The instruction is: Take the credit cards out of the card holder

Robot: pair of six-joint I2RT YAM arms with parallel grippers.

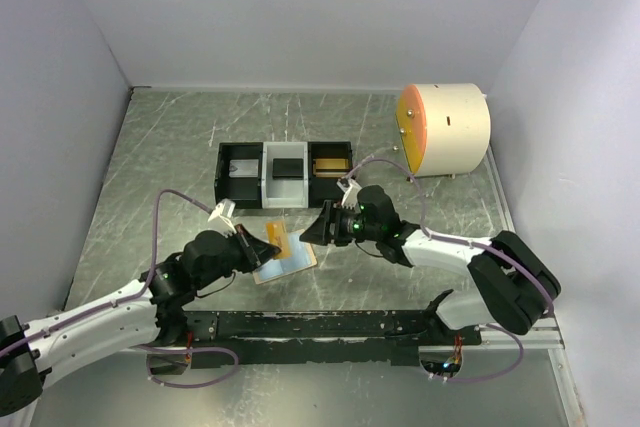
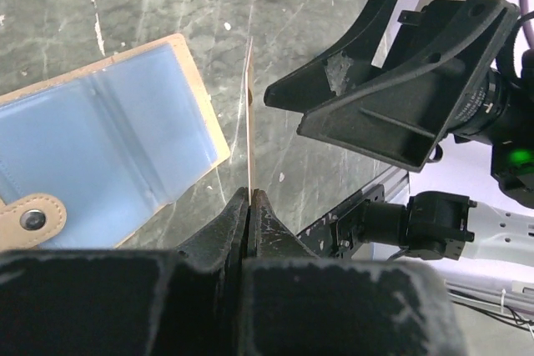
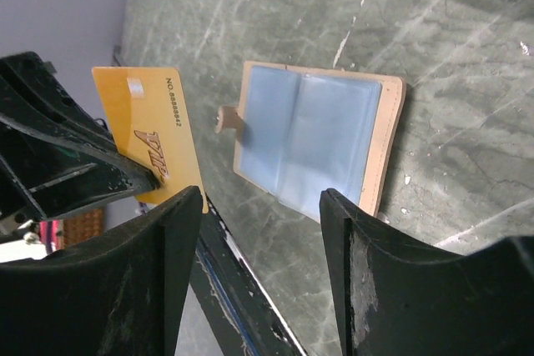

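The left gripper is pinched tight on one gold card, held on edge above the table. The right gripper has its jaws spread wide, just beside it. One card holder lies open, blue side up, by the near edge, with bare tabletop to its left. One tray sits behind, with three compartments: a black card in the middle, a second gold card on the right, and the left one hard to read.

From the left wrist the gold card shows edge-on, face unseen, and the card holder runs off the left edge. From the right wrist the left fingers cover the card's lower corner. Things in the tray are small, but the black and gold cards can be made out.
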